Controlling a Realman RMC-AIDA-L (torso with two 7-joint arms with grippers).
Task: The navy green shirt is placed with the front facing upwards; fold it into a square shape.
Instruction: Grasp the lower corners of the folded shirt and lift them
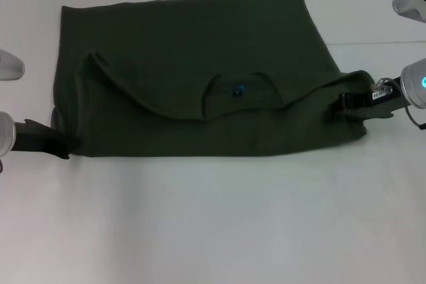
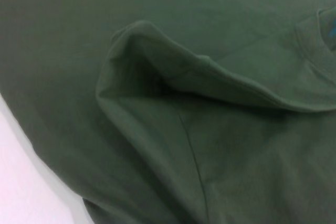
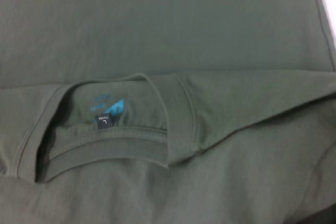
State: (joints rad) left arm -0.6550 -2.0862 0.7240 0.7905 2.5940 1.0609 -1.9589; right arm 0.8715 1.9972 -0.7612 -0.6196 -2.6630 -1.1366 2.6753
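Soft matte green shirt [image 1: 193, 64], folded

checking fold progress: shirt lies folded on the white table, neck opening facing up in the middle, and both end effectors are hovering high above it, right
Not quite. The navy green shirt lies folded with its neck opening up, but the head view shows the left end effector and right end effector down at the shirt's side edges, not high above.

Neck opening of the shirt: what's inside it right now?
Inside the neck opening of the navy green shirt show a blue print, a small dark size label and the ribbed collar band. No chest print is visible in any view.
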